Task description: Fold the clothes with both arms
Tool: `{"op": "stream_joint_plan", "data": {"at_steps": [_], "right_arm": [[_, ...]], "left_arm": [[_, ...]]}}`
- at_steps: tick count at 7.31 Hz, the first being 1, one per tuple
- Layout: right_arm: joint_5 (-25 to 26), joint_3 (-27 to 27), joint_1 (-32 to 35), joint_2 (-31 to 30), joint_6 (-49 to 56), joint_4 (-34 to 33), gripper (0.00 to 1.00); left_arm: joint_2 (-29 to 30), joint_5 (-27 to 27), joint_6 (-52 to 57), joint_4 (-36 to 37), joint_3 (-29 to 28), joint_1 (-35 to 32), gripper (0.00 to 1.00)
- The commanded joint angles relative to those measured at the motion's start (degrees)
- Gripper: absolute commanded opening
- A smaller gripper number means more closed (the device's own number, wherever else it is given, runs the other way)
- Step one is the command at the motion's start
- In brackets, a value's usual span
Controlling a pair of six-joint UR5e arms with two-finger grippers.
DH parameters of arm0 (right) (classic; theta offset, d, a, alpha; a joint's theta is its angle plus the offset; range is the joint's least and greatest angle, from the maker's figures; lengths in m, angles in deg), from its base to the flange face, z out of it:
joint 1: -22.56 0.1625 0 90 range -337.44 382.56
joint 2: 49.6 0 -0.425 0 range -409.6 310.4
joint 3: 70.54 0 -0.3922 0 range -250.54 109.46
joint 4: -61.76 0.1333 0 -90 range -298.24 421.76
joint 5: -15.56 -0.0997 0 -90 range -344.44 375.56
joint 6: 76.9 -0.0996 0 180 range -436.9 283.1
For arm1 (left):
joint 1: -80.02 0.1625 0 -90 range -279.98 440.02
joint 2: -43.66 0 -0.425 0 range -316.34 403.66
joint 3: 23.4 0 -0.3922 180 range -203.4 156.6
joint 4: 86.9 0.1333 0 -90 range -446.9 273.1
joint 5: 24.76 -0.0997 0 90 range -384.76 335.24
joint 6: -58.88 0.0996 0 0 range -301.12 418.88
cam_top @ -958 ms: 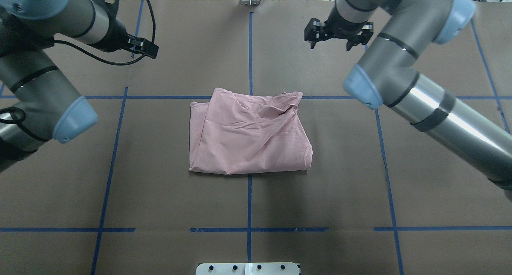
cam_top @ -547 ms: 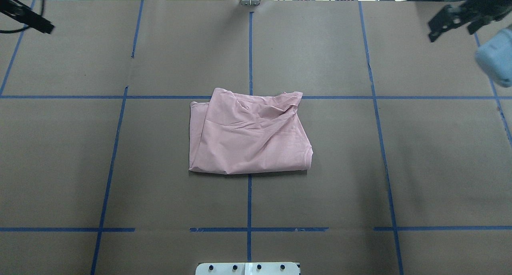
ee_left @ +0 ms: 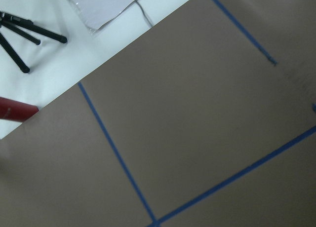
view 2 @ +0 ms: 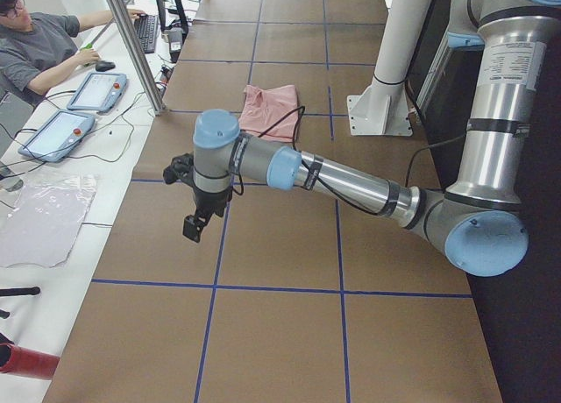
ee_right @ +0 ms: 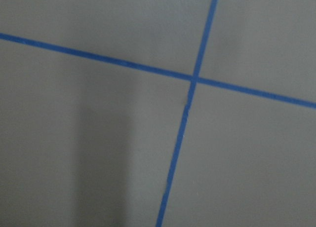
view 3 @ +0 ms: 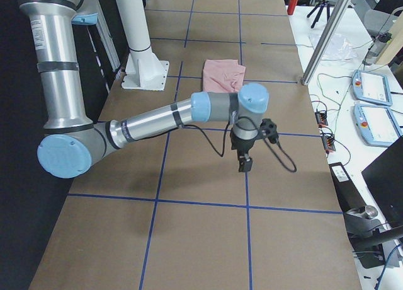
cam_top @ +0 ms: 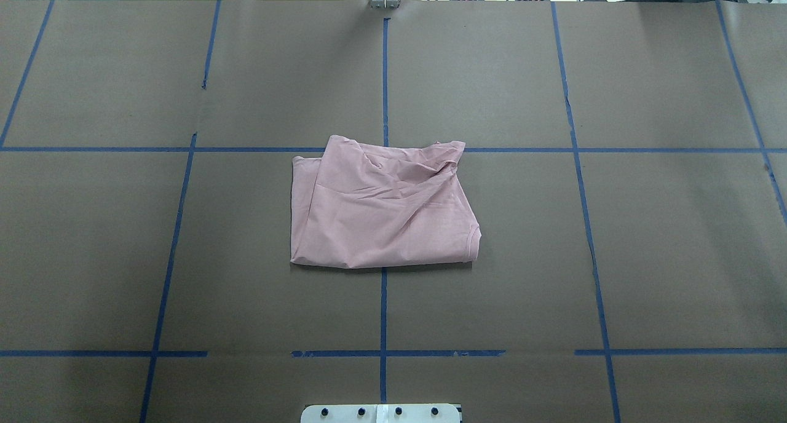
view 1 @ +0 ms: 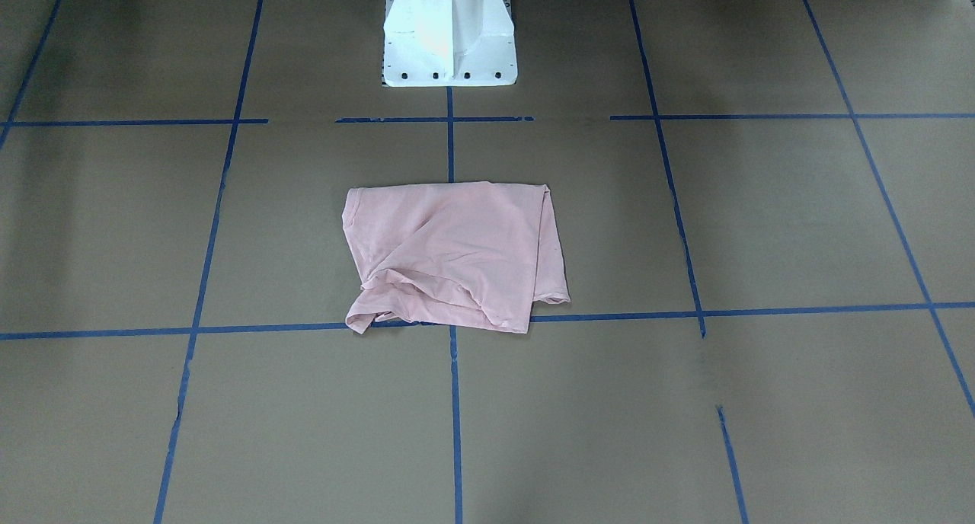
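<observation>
Brown paper-covered table with blue tape grid — a folded pink T-shirt lies mid-table

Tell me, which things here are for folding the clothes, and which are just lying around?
For the job:
folded pale pink fabric T-shirt
silver-grey jointed left arm
silver-grey jointed right arm

Just lying about:
white metal pedestal base
blue-edged tablet-like pendant
clear crumpled plastic sheet
red cylinder
</observation>
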Motion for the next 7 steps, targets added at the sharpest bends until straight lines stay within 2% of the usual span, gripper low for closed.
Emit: {"op": "stream_joint_plan", "data": {"at_steps": [1, 2, 3, 5, 7], "right_arm": [[-0.4, -6.2, 1.2, -3.7, 0.8, 3.4, 1.00], [-0.2, -8.4, 1.2, -3.8, 0.8, 7.6, 1.00], [-0.3, -10.9, 1.1, -3.4, 0.8, 11.0, 1.00], [0.8, -12.5, 1.0, -3.7, 1.4, 16.3, 1.00], [0.6, -12.2, 1.1, -3.5, 0.9, 17.0, 1.00]], "left_arm": [[-2.3, 2.5, 0.3, -5.2, -9.4, -2.5, 1.00], [-3.6, 8.7, -0.5, -5.1, -11.4, -2.4, 1.00], [-5.5, 10.8, -2.0, -5.5, -10.5, -2.5, 1.00], [-6.6, 10.9, -1.8, -6.9, -10.6, -2.3, 1.00], [-7.0, 10.5, -2.0, -9.9, -11.4, -2.1, 1.00]]}}
